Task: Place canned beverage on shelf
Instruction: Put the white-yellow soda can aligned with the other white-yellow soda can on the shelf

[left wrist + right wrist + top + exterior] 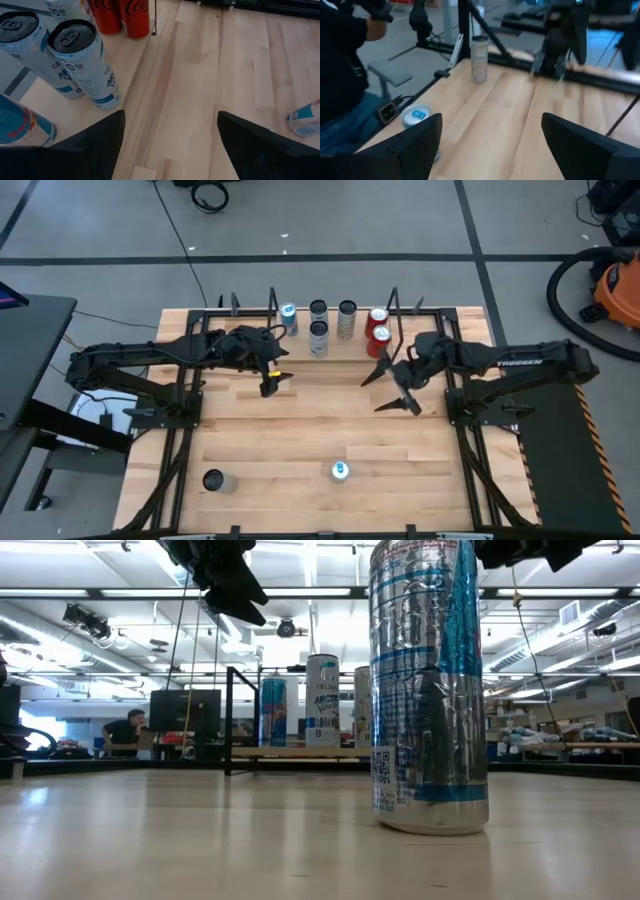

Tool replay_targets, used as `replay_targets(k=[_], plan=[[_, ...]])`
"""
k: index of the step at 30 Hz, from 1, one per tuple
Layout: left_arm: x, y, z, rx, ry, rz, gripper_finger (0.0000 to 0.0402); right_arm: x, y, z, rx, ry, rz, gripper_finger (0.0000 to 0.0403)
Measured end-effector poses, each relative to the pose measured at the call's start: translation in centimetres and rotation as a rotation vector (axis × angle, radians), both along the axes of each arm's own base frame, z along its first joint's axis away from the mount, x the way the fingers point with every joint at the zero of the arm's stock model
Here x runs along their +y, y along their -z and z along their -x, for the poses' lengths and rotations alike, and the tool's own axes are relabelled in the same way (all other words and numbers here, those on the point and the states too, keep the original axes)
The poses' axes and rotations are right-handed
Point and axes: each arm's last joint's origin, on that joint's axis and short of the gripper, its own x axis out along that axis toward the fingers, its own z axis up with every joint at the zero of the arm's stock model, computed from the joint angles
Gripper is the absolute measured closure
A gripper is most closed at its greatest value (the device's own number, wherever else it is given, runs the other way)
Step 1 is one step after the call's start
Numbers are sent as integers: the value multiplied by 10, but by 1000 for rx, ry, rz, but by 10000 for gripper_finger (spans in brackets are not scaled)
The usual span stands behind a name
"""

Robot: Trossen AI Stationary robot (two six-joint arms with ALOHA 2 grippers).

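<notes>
Jaws spread on both grippers, nothing pinched, hovering above table.
Left gripper just in front of shelf end; right gripper near red cans. Blue-top can upright near front edge, well apart from shelf; dark-top can at front left.

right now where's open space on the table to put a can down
The wide middle of the table is bare, between both grippers and the front cans. The front right corner is free too. The shelf at the back is crowded with cans.
</notes>
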Motion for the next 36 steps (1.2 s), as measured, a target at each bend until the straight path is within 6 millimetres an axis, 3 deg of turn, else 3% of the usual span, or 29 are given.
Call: replay_targets(k=[13, 24, 36], plan=[[0, 1, 0, 8, 1, 0, 83, 38, 13, -16, 0, -26, 111, 52], [-4, -1, -1, -9, 0, 30, 83, 51, 17, -17, 18, 29, 158, 52], [-34, -41, 15, 122, 2, 149, 83, 55, 19, -16, 40, 14, 146, 52]])
